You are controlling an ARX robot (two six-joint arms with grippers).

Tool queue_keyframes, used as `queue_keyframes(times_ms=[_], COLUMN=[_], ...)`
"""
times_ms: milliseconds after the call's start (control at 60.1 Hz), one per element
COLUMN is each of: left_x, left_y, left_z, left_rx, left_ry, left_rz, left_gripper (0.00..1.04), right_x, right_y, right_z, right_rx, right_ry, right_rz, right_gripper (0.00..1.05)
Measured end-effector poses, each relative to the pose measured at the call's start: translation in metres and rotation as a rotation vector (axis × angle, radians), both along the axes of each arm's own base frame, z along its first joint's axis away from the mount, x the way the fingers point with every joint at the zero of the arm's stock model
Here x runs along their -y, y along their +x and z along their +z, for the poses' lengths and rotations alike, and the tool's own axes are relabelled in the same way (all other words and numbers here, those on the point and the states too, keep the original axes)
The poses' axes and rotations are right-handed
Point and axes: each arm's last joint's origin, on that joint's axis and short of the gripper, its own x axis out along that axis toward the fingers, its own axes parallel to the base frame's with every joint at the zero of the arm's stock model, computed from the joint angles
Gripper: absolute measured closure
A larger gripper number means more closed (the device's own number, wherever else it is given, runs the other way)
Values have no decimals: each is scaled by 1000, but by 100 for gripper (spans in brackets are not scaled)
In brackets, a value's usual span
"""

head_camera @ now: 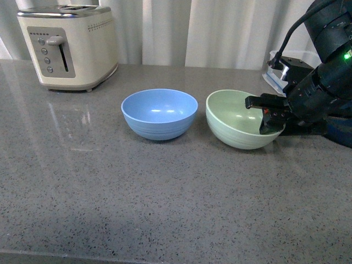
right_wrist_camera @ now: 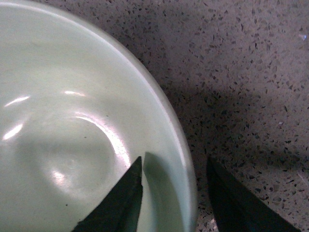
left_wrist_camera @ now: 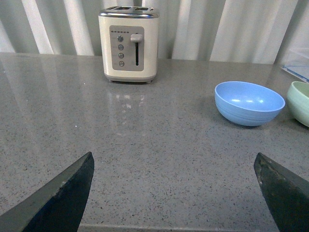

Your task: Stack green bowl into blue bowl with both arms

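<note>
The green bowl (head_camera: 237,119) stands upright on the grey counter, right of the blue bowl (head_camera: 159,113), a small gap between them. My right gripper (head_camera: 264,114) is open and straddles the green bowl's right rim, one finger inside, one outside. In the right wrist view the green bowl (right_wrist_camera: 72,121) fills the left part of the frame, with its rim between the two fingers of the right gripper (right_wrist_camera: 176,166). My left gripper (left_wrist_camera: 174,162) is open and empty over bare counter; the blue bowl (left_wrist_camera: 249,102) and the edge of the green bowl (left_wrist_camera: 300,101) lie far ahead of it.
A cream toaster (head_camera: 69,45) stands at the back left of the counter (head_camera: 165,192), also in the left wrist view (left_wrist_camera: 129,43). A clear tray edge (head_camera: 273,74) lies behind the right arm. White curtain runs along the back.
</note>
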Motion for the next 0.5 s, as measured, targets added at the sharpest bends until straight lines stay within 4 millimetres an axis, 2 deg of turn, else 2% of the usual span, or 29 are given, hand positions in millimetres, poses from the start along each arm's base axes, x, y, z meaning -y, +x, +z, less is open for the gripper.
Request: queue_keyframes(times_ms=[67, 183, 499], left_x=[0, 0, 0], left_y=[0, 0, 0], left_z=[0, 0, 0], left_rx=[0, 0, 0], left_ry=[0, 0, 0], left_rz=[0, 0, 0], left_gripper=[7, 7, 7], right_x=[2, 4, 11], right_y=[-4, -9, -17], right_z=[2, 16, 36], right_rx=[11, 48, 91], right_ry=[7, 18, -9], right_rz=[0, 5, 24], right_gripper=[88, 103, 104])
